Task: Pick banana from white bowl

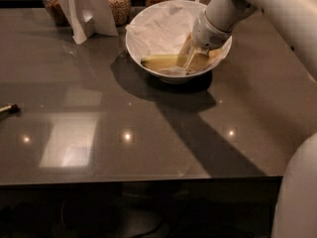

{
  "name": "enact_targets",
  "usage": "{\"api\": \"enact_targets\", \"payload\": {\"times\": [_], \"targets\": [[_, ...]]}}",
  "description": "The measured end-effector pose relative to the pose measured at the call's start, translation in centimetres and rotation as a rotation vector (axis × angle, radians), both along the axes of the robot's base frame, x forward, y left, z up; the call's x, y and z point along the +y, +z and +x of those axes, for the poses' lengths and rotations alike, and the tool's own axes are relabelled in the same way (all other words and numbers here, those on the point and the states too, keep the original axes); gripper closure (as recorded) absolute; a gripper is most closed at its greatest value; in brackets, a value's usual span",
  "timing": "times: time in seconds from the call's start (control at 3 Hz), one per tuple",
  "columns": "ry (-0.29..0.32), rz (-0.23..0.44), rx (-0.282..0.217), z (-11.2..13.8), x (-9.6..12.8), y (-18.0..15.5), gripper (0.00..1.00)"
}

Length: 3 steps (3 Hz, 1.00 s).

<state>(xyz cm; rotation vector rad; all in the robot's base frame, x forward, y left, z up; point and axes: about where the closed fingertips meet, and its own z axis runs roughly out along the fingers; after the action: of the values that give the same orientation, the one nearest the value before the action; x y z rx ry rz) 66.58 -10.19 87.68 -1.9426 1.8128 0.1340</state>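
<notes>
The white bowl [148,21] stands at the back middle of the dark table, with crumpled white paper inside. The yellow banana [161,62] lies across its bottom near the front wall, stem end to the right. My gripper [194,58] reaches down into the bowl from the upper right and sits around the banana's middle, which it hides. The white arm [233,9] slants over the bowl's right rim.
Three glass jars of grain [119,4] stand along the back edge, with a white folded card stand [84,9] in front of them. A small dark-tipped object [9,109] lies at the left edge. The robot's white body [299,197] fills the lower right.
</notes>
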Motion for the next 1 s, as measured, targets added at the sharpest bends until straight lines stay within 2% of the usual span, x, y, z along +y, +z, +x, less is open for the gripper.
{"api": "enact_targets", "payload": {"times": [0.67,1.0], "targets": [[0.012,-0.016,-0.013,-0.6,-0.3,1.0,1.0],[0.018,-0.024,-0.039,-1.0,-0.8,2.8,1.0]]}}
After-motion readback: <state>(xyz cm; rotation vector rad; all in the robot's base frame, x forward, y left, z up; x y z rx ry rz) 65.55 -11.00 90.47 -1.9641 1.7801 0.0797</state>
